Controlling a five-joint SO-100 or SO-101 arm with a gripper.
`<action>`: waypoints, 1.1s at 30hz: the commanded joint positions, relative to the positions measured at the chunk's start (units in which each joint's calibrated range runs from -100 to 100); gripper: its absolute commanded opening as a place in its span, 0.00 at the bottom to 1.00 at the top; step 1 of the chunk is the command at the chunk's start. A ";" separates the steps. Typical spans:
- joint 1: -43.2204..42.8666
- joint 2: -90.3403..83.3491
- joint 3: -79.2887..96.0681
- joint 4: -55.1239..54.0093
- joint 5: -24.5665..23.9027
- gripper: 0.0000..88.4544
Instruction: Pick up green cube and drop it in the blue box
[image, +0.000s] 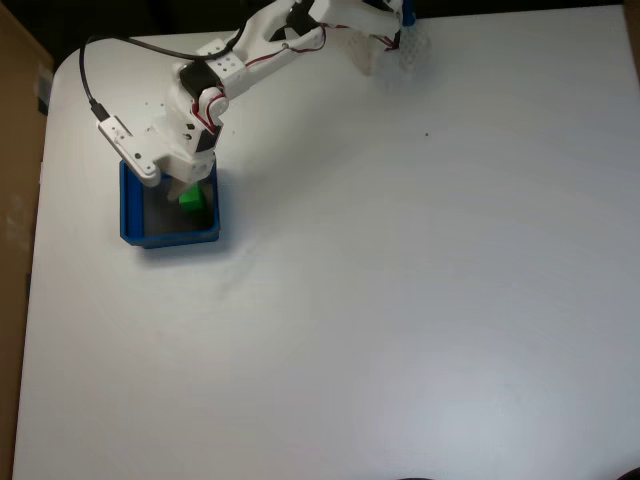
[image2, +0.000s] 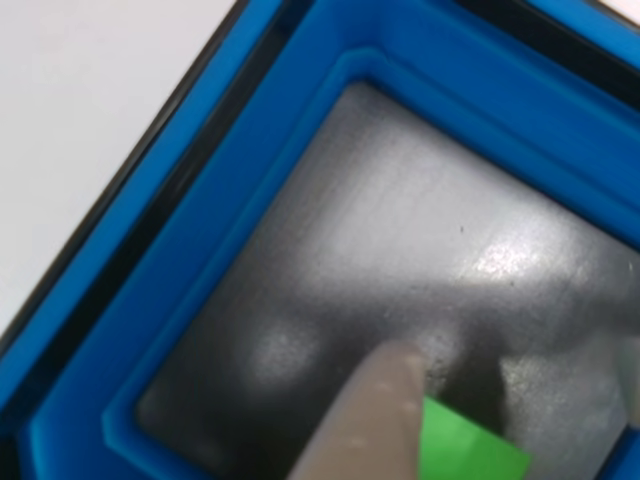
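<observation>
Landmark: we take the square, shallow blue plastic box (image: 130, 215) with thick walls and a grey floor as our reference; it sits at the left of the white desk (image: 400, 300) in the fixed view.
Brown panel: left of the blue box, past the desk edge, we see a cardboard-coloured surface (image: 15, 150).
Cable: a black cable (image: 90, 80) loops above the box toward the arm.
Arm: the white jointed arm (image: 250, 50) reaches from the upper right down over the box.
Hand: the white hand (image: 190, 195) hangs inside the box; we see one pale finger (image2: 365, 420) touching the cube, and the hand stands slightly open.
Cube: the small bright green solid cube (image: 192, 201) (image2: 465, 450) is within the box walls, near its right side, beside the finger.
</observation>
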 joint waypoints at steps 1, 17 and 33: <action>0.11 -5.42 -0.87 1.05 -0.20 0.16; -0.47 -31.92 27.04 0.23 -0.10 0.16; -1.77 -59.91 46.65 0.06 0.10 0.16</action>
